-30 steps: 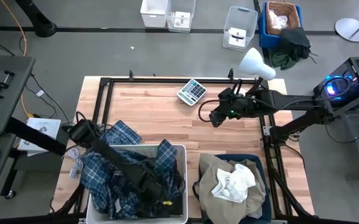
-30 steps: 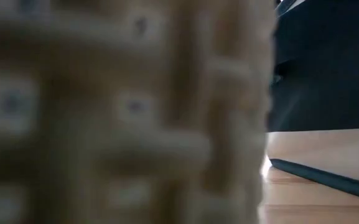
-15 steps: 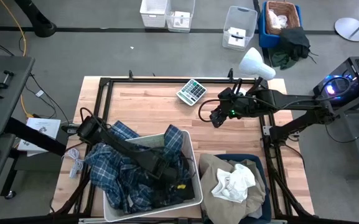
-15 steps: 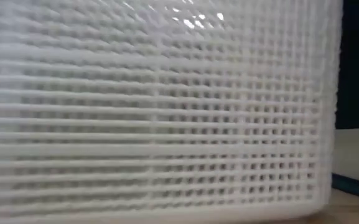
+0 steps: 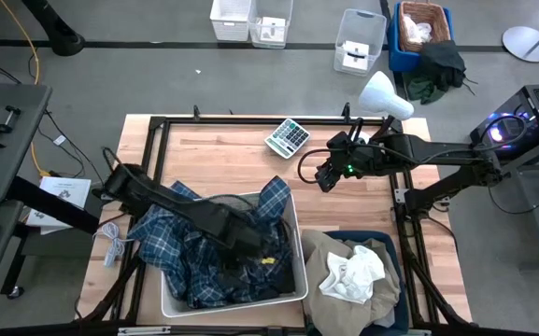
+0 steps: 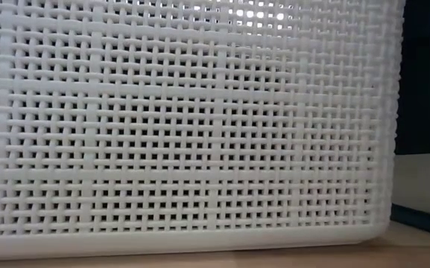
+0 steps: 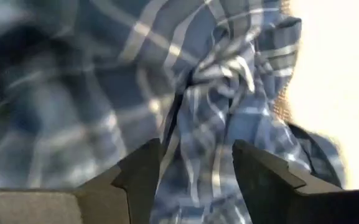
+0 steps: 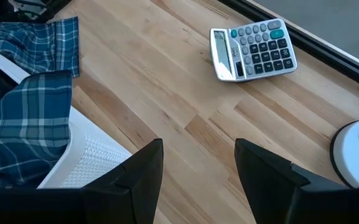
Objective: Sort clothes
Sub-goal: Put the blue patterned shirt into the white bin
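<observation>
The blue-and-white plaid shirt [image 5: 171, 245] fills a white woven basket [image 5: 232, 306] at the table's near left and hangs over its rim. A dark garment [image 5: 236, 280] lies in the basket with it. My left gripper [image 5: 250, 247] is open, raised above the plaid shirt in the basket. The beige khaki garment [image 5: 325, 252] and the white garment [image 5: 351, 273] lie in a dark blue bin [image 5: 392, 250] at the near right. My right gripper [image 5: 323, 175] is open and empty above the bare table, near a calculator [image 5: 288, 137]. My left gripper [image 7: 196, 180] has its open fingers [image 7: 143, 177] above the plaid shirt, slanting down from the table's left. A bunched fold of the shirt [image 7: 198, 149] lies below the two fingers.
The basket's woven wall [image 6: 185, 126] fills the low view. The calculator [image 8: 252, 51] and a white round object [image 5: 384, 96] lie at the far side. A black frame [image 5: 250, 119] borders the table. Bare wood [image 5: 222, 163] lies between the baskets and the far edge.
My left gripper has risen out of the basket and gone toward the table's far edge. The white basket with the plaid shirt has slid toward the table's right and far edges and turned a little, its right side now nearer the blue bin.
</observation>
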